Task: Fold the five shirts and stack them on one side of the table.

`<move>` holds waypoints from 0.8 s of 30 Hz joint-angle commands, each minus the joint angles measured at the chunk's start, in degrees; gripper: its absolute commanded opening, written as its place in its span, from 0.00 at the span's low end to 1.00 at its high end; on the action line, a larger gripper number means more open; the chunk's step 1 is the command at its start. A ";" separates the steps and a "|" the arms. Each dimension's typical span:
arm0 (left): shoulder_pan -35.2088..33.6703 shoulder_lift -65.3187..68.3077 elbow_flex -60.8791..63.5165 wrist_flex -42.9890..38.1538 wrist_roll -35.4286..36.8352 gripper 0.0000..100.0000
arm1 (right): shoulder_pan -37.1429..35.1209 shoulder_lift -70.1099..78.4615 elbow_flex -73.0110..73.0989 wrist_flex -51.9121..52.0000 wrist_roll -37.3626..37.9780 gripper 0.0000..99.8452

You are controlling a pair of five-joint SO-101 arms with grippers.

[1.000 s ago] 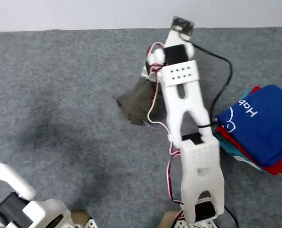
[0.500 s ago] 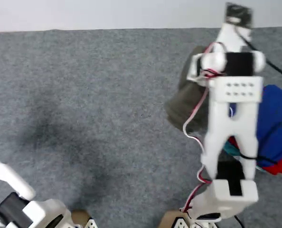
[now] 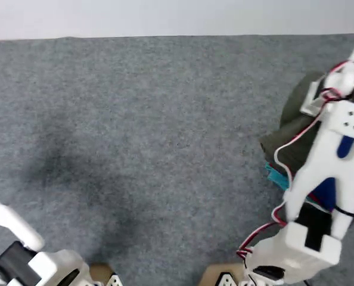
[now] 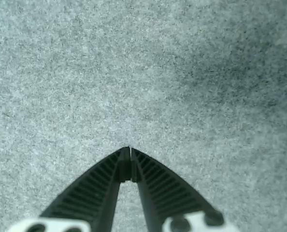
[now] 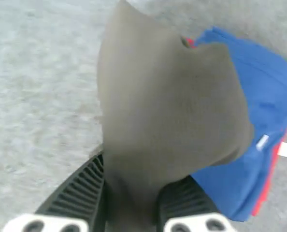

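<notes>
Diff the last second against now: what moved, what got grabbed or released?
The right gripper, staying shut on the olive shirt, swung it from mid-table to the right. It now hangs over the stack with the blue shirt on top. Nothing was grabbed or released. The left arm kept its place, with the left gripper shut above the grey table cover.

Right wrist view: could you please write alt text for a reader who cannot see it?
The right gripper is shut on a folded olive-grey shirt, which partly hides a folded blue shirt lying on a red shirt. The grey table lies beneath them.
</notes>
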 commanded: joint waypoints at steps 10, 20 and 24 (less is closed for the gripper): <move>1.41 -2.29 -0.31 -0.88 0.26 0.01 | 3.30 3.38 -0.62 -0.75 4.22 0.01; 2.29 -2.73 -0.40 -0.97 0.18 0.01 | 9.10 8.13 -0.62 -5.85 7.12 0.01; 2.29 -2.73 -0.40 -0.97 0.18 0.01 | 13.23 11.12 -0.62 -8.22 10.02 0.01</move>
